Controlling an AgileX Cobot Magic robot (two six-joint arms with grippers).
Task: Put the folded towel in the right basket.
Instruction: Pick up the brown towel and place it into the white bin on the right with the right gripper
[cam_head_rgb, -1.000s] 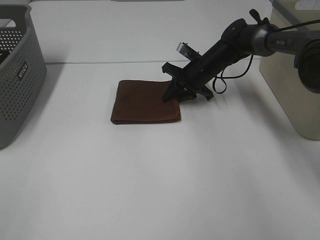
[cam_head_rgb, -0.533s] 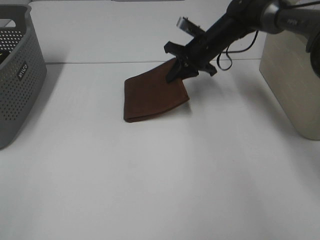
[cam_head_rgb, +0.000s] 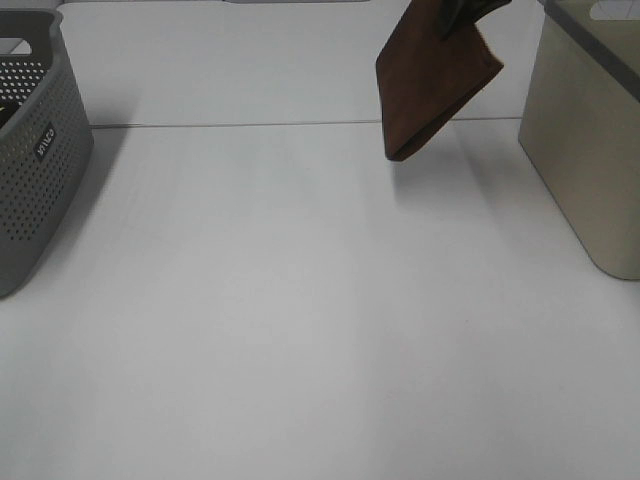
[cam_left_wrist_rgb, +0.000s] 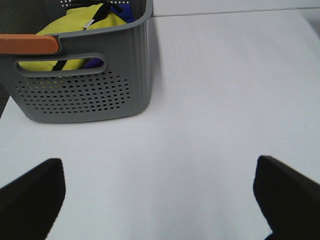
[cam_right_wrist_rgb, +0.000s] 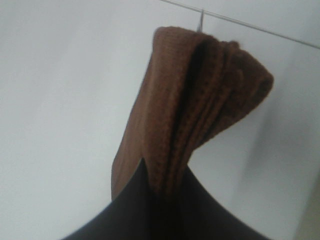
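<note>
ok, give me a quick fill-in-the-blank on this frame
1. The towel, held in the air by the right gripper, is ___ in colour.
2. The left gripper is empty and ___.
3. Most of what shows inside the grey basket is ___.

Missing words: brown; open; yellow.

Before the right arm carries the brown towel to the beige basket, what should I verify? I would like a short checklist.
1. Grip: the right gripper has its jaws shut on the folded towel: ok.
2. Towel clear of the table: ok, it hangs in the air.
3. Folds together: ok in the right wrist view.
4. Room inside the right basket: cannot tell, its inside is hidden.
5. Path: the left gripper is open, away by the grey basket: ok.
</note>
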